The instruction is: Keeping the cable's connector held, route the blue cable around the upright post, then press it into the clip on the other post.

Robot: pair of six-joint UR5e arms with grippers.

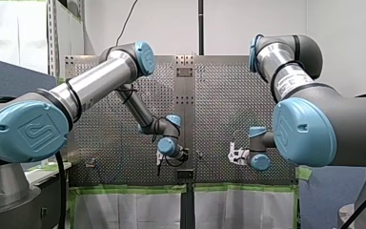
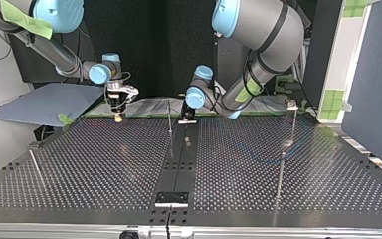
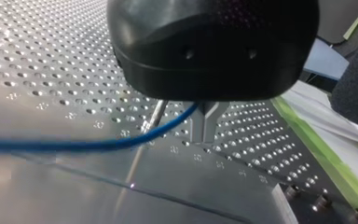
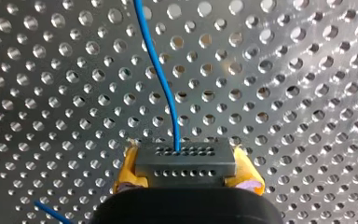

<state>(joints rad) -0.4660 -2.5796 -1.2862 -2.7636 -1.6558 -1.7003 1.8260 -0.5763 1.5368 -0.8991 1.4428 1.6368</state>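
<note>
Blue cable (image 3: 74,145) being hidden past left gripper (image 3: 204,135) (closed around it); connector (image 4: 185,161) being clamped by right gripper (image 4: 186,173), blue cable being led straight ahead.

Noted silver tubes and dark grey joint housings on left arm (image 1: 100,78) and right arm (image 1: 355,129). Carried pale-blue round end caps (image 1: 28,131) with embossed logo. Ran thin black cable (image 1: 129,89) along left forearm. Left gripper (image 3: 204,137): glossy black housing, bare metal fingers (image 3: 198,126). Right gripper (image 4: 185,163): yellow pads (image 4: 128,170).
</note>
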